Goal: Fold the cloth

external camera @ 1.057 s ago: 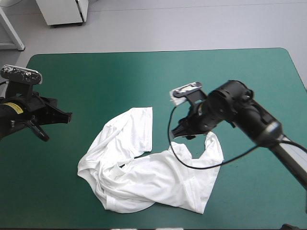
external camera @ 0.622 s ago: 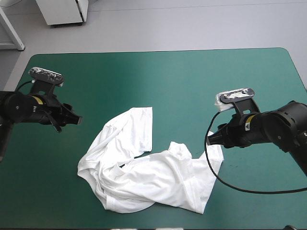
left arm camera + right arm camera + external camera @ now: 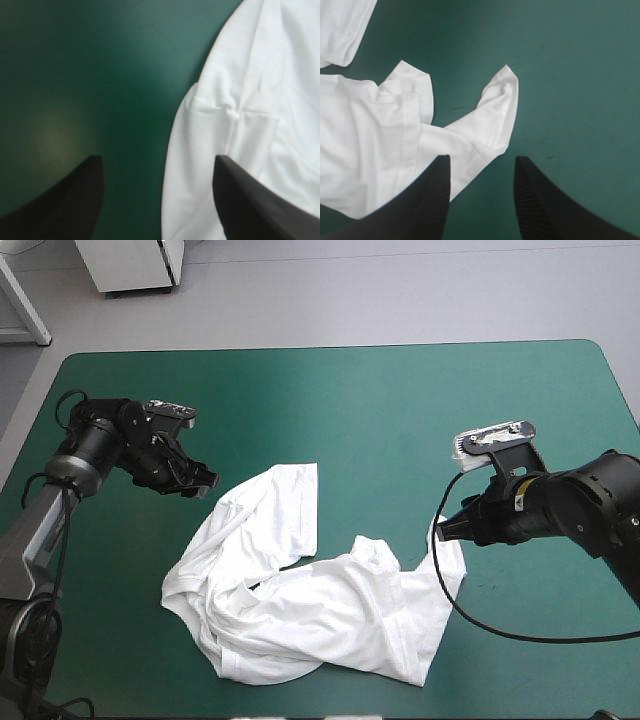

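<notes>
A white short-sleeved T-shirt lies loosely crumpled on the near middle of the bench. One band of cloth reaches toward the far edge and a rumpled corner points to the right. The bench wears a smooth teal-green cover with rounded far corners and a pale sheen across its far half. Most of that cover is bare. Beyond the far edge there is pale grey floor and the foot of a white cabinet.

The left gripper sits low, just beside the shirt's far-left edge. In its wrist view the left gripper has its black fingers spread wide apart with nothing between them. One finger stands in front of bare cover that carries a soft patch of glare. The other stands in front of the T-shirt, whose curved edge runs between them, with a puckered seam ahead.

The right gripper hangs at the shirt's right corner. Seen from its wrist, the right gripper also has its fingers parted and holds nothing. A pointed tip of the T-shirt lies ahead, and its stitched hem passes behind one finger. Whether that finger touches the cloth cannot be told. The cover here shows a few small dark scuffs.
</notes>
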### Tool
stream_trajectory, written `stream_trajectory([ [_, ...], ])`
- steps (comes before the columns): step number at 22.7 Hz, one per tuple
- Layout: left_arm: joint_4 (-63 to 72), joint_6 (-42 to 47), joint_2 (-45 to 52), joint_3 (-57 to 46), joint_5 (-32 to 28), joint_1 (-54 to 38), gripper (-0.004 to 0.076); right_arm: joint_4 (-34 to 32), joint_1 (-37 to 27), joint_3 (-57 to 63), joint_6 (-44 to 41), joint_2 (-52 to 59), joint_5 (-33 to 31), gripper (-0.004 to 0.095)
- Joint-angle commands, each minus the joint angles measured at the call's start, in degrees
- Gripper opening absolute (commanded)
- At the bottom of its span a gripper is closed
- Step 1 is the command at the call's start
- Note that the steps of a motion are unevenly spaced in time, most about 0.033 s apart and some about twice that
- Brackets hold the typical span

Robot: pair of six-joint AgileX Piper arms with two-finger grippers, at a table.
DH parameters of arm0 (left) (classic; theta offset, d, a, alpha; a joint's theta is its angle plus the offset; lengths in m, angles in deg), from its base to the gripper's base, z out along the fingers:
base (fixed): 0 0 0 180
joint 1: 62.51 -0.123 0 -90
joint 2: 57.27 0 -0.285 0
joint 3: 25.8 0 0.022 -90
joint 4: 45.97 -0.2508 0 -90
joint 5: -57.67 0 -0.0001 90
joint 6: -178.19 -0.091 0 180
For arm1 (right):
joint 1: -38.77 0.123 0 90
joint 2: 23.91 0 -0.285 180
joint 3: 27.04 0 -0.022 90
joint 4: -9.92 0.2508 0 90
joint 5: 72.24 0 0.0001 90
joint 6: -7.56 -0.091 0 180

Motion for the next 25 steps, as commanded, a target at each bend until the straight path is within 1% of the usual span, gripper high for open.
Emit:
stream_trajectory([
  [1,-0.16,-0.26,-0.81,1.45,-2.51,2.51,0.0454,-1.29,-0.48,-1.28,0.43,1.06,-0.08,0.0391],
  [5,-1.31,0.44,-4.86,1.45,-7.77,4.87,0.0454,-1.29,-0.48,-1.28,0.1,0.58,-0.08,0.0391],
  [7,-2.45,0.71,-7.2,1.45,-7.65,4.7,0.0454,-1.29,-0.48,-1.28,-0.7,0.58,-0.08,0.0391],
  [13,-2.19,-0.25,-12.3,1.45,-8.7,7.04,0.0365,-3.41,-0.48,-1.28,-1.35,0.58,-0.08,0.0391],
  [14,-2.19,-0.25,-13.29,1.45,-8.58,7.49,0.0335,-3.69,-0.48,-1.28,-1.66,0.58,-0.08,0.0391],
  [15,-2.06,-0.13,-14.24,1.45,-8.49,7.8,0.026,-4.14,-0.53,-1.28,-2.16,0.34,-0.08,0.0391],
  [16,-1.97,-0.01,-14.53,1.45,-8.34,8.12,0.0209,-4.14,-0.53,-1.28,-2.32,0.33,-0.08,0.0391],
  [18,-1.97,-0.01,-14.97,1.45,-7.92,8.21,0.0038,-3.91,-0.53,-1.12,-3.3,-0.7,-0.08,0.0391],
  [19,-1.97,-0.14,-15.01,1.45,-7.81,8.21,-0.002,-3.8,-0.53,-1.09,-3.7,-1.45,-0.08,0.0391],
  [24,-2.55,-0.16,-15.01,1.45,-6.82,8.21,-0.0022,-3.17,-0.53,2.95,-4.03,-6.03,-0.08,0.0391],
  [25,-2.55,-0.16,-15.01,1.45,-6.68,8.21,-0.0022,-2.23,-0.53,3.77,-3.89,-7.0,-0.08,0.0392],
])
